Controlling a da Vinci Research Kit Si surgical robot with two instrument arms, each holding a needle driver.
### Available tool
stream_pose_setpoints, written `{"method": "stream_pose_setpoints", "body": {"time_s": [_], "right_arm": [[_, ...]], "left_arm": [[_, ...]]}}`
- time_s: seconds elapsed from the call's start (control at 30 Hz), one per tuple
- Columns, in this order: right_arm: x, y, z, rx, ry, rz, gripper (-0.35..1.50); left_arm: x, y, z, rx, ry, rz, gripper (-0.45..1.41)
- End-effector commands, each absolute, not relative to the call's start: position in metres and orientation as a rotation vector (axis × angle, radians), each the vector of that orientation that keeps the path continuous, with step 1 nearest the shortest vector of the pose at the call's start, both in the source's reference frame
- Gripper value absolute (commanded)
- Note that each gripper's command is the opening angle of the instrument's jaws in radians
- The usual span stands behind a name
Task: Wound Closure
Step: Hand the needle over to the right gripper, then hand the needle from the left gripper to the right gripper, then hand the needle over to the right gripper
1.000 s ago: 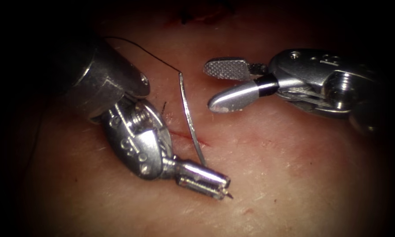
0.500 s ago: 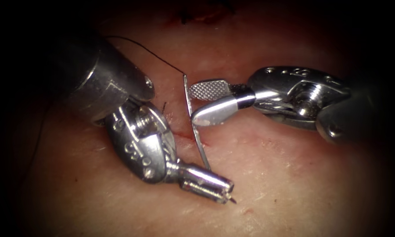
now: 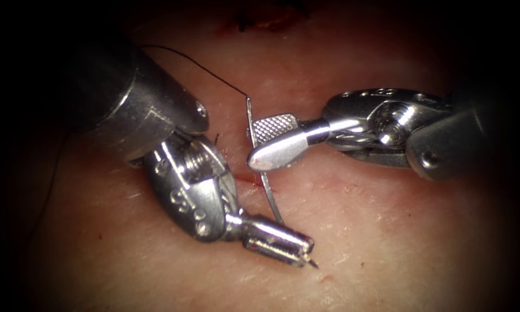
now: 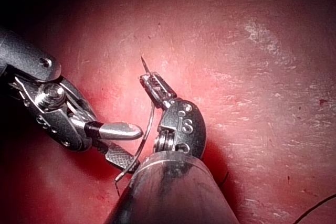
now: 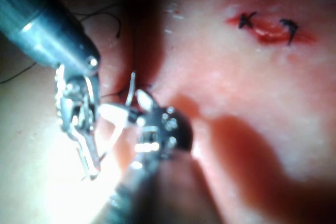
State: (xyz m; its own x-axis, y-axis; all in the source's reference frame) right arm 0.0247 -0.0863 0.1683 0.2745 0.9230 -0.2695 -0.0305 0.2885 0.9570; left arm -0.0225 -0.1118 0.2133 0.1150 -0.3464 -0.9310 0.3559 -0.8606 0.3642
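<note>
The left gripper (image 3: 297,254) is shut on the needle (image 3: 263,167) close to its sharp tip, above the tissue (image 3: 387,231). The right gripper (image 3: 266,141) has come in, jaws open around the needle's upper part. It should close squarely before the left lets go.

surgical practice bench: pork tissue (image 3: 387,231) under endoscope light

Needle (image 3: 259,167): silver. Thread (image 3: 208,68): black. Tissue (image 3: 398,231): pale pink; cut (image 3: 249,181): red. Left tool (image 3: 283,245): bright steel. Right tool (image 3: 268,141): steel, cross-hatched pad (image 3: 273,125). Stitches (image 5: 244,20): black.
</note>
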Motion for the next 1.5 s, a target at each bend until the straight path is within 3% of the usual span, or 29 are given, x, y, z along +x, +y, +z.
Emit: {"method": "stream_pose_setpoints", "body": {"time_s": [0.03, 0.37, 0.4, 0.53, 0.77, 0.8, 0.83, 0.9, 0.93, 1.0, 1.03, 1.33, 1.43, 1.47, 1.5], "right_arm": [[0.0256, -0.0877, 0.1683, 1.075, 1.084, 0.836, 0.52], [0.0260, -0.0883, 0.1688, 1.101, 1.069, 0.838, 0.34], [0.0260, -0.0883, 0.1688, 1.101, 1.069, 0.838, 0.27], [0.0260, -0.0885, 0.1689, 1.110, 1.065, 0.834, -0.33], [0.0258, -0.0883, 0.1685, 1.140, 1.073, 0.904, -0.35], [0.0258, -0.0882, 0.1685, 1.137, 1.077, 0.909, -0.35], [0.0257, -0.0881, 0.1685, 1.132, 1.078, 0.915, -0.35], [0.0254, -0.0877, 0.1686, 1.110, 1.084, 0.939, -0.35], [0.0254, -0.0877, 0.1686, 1.110, 1.084, 0.939, -0.35], [0.0253, -0.0873, 0.1688, 1.084, 1.093, 0.967, -0.35], [0.0251, -0.0868, 0.1690, 1.061, 1.097, 1.000, -0.35], [0.0252, -0.0849, 0.1689, 0.658, 1.190, 0.858, -0.35], [0.0256, -0.0847, 0.1683, 0.536, 1.187, 0.841, -0.35], [0.0260, -0.0847, 0.1677, 0.431, 1.183, 0.809, -0.35], [0.0263, -0.0846, 0.1672, 0.369, 1.179, 0.792, -0.35]], "left_arm": [[-0.0235, -0.1133, 0.2130, 1.894, 0.012, -1.796, -0.45], [-0.0239, -0.1132, 0.2127, 1.887, -0.002, -1.788, -0.45], [-0.0239, -0.1132, 0.2127, 1.887, -0.002, -1.788, -0.45], [-0.0239, -0.1132, 0.2126, 1.886, -0.004, -1.791, -0.45], [-0.0239, -0.1131, 0.2126, 1.868, -0.015, -1.807, -0.45], [-0.0238, -0.1130, 0.2126, 1.865, -0.015, -1.832, -0.20], [-0.0237, -0.1127, 0.2125, 1.888, 0.046, -1.900, 0.34], [-0.0231, -0.1119, 0.2123, 1.968, 0.246, -2.068, 0.82], [-0.0231, -0.1119, 0.2123, 1.968, 0.246, -2.068, 0.82], [-0.0225, -0.1114, 0.2119, 1.999, 0.313, -2.123, 1.04], [-0.0220, -0.1112, 0.2116, 2.012, 0.352, -2.172, 1.24], [-0.0194, -0.1124, 0.2113, 2.036, 0.430, -2.390, 1.14], [-0.0183, -0.1131, 0.2118, 2.042, 0.451, -2.515, 1.03], [-0.0176, -0.1137, 0.2123, 2.058, 0.460, -2.618, 0.87], [-0.0172, -0.1142, 0.2129, 2.059, 0.437, -2.693, 0.84]]}}
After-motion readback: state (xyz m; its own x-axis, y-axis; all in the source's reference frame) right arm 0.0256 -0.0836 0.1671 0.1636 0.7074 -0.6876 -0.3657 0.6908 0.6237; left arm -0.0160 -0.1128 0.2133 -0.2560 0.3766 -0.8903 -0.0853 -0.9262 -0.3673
